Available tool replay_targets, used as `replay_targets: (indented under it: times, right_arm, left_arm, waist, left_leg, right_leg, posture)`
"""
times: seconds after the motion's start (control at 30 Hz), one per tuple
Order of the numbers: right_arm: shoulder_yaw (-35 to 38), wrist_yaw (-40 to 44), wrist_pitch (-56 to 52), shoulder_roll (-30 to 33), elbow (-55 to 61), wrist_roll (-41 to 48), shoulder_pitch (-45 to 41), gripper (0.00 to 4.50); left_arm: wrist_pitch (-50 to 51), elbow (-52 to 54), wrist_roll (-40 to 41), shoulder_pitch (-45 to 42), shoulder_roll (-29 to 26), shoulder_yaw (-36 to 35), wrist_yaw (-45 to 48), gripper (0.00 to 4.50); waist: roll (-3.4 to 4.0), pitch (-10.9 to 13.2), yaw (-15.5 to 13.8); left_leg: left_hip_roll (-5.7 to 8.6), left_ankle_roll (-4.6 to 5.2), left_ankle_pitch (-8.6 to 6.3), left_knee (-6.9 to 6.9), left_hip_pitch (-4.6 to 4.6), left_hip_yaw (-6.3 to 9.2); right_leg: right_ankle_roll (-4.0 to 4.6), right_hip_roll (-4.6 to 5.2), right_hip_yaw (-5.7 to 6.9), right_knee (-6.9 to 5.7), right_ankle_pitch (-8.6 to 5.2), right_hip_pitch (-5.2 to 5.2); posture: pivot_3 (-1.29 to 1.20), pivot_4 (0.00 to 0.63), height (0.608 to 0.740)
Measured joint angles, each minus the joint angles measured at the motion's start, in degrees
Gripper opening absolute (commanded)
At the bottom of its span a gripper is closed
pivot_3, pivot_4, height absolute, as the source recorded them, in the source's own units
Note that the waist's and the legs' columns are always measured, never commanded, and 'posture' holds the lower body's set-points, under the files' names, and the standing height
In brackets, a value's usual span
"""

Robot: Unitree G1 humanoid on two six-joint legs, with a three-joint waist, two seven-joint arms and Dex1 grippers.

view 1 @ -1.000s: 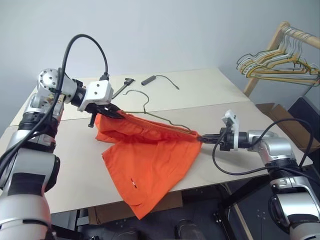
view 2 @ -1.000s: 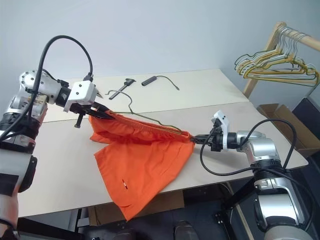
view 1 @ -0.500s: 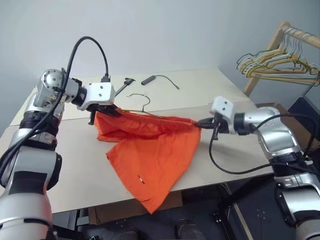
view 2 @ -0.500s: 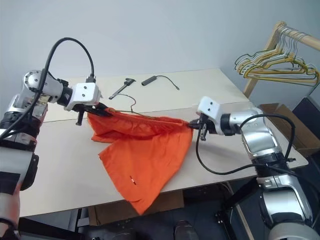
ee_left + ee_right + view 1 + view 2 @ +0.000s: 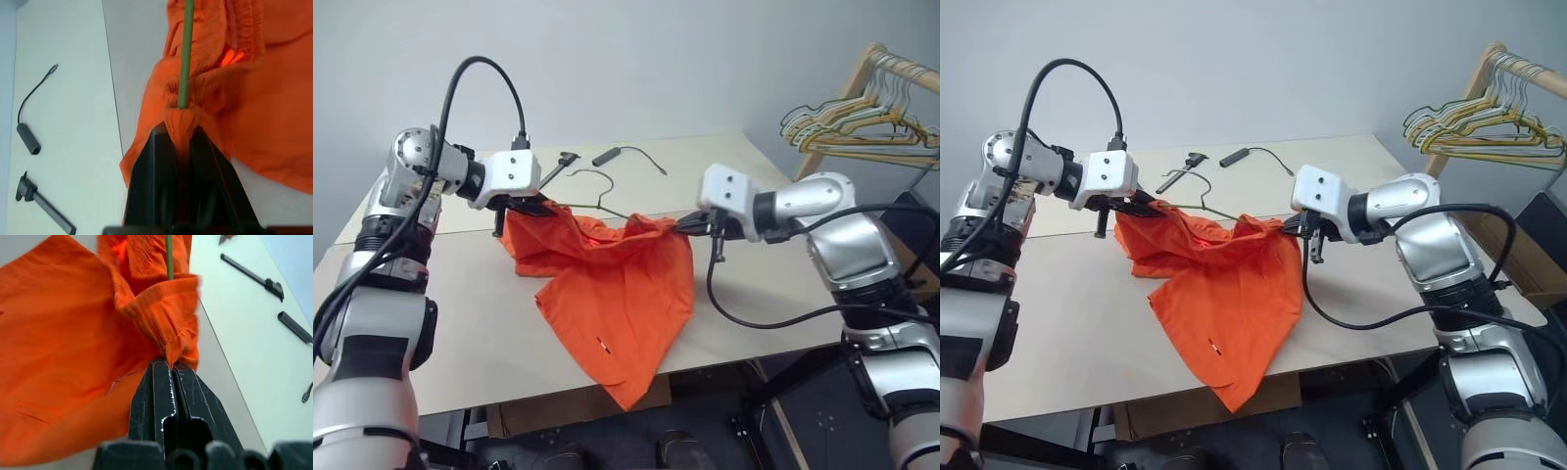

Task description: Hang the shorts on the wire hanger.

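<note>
So both end effectors, left [image 5: 530,205] and right [image 5: 688,226], are clamped shut on the ends of the shorts [image 5: 617,294] held above the table's [image 5: 460,323] middle, hanger [image 5: 597,196] threaded through, so probably next is evening the waistband along the wire.

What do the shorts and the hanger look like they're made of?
The shorts: thin matte woven fabric, probably light cotton or synthetic; they crease, bunch and hang limp off the table edge.
The wire hanger: thin stiff wire with a smooth olive-green coating, likely painted or plastic-coated metal.
</note>
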State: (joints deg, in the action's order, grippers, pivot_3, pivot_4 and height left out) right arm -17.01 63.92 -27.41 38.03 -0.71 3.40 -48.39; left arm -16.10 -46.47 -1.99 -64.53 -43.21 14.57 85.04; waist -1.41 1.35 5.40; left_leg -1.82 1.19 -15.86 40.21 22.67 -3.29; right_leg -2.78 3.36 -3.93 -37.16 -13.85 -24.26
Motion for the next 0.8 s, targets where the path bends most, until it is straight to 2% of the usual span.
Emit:
replay_targets:
  times: [0.27,0.37,0.53,0.63,0.8]
  right_arm:
    - [0.3,-3.1,-1.0,-2.8,-1.0,0.3,0.3,0.04]
    - [1.0,-2.8,-0.7,-2.8,-0.7,1.2,0.6,0.69]
    - [0.9,-2.9,4.3,-2.7,-0.3,0.3,3.4,2.28]
    - [-0.2,-4.6,7.6,-3.0,-3.4,-2.1,4.1,2.28]
    - [1.5,-7.5,7.0,-5.9,-7.6,-1.9,4.1,2.28]
  left_arm:
    - [2.0,2.8,0.0,2.6,-0.1,-1.1,0.5,0.00]
    - [2.2,2.9,-0.1,2.6,0.1,-1.4,-0.3,0.00]
    - [2.5,2.9,0.5,2.6,1.2,-2.2,-0.4,0.00]
    - [2.7,3.2,1.2,2.6,1.5,-2.3,0.2,0.00]
    - [2.8,4.0,1.2,3.0,1.5,-2.3,0.8,0.00]
  waist:
    - [0.00,0.0,0.0]
    - [0.00,0.0,-0.1]
    - [0.00,0.0,0.0]
    - [0.00,0.0,0.1]
    - [0.00,0.0,0.2]
  left_leg:
    - [0.00,0.00,0.00,0.00,0.01,0.04]
    - [0.01,0.00,0.00,0.00,0.01,0.06]
    - [0.01,0.00,0.00,0.02,0.02,0.05]
    - [0.01,0.00,0.00,0.02,0.01,0.03]
    - [0.00,0.00,0.00,0.01,0.01,0.07]
  right_leg:
    - [0.00,0.00,0.01,0.01,0.00,0.01]
    - [0.00,0.01,0.03,0.01,0.00,0.02]
    - [0.00,0.01,0.05,0.01,0.00,0.03]
    - [0.00,0.01,0.04,0.00,0.00,0.02]
    - [0.00,-0.01,0.03,0.00,0.00,0.01]
  posture:
    - [-0.04,0.000,0.740]
    - [-0.04,0.000,0.740]
    - [-0.04,0.000,0.740]
    - [-0.04,0.000,0.740]
    - [-0.04,0.000,0.740]
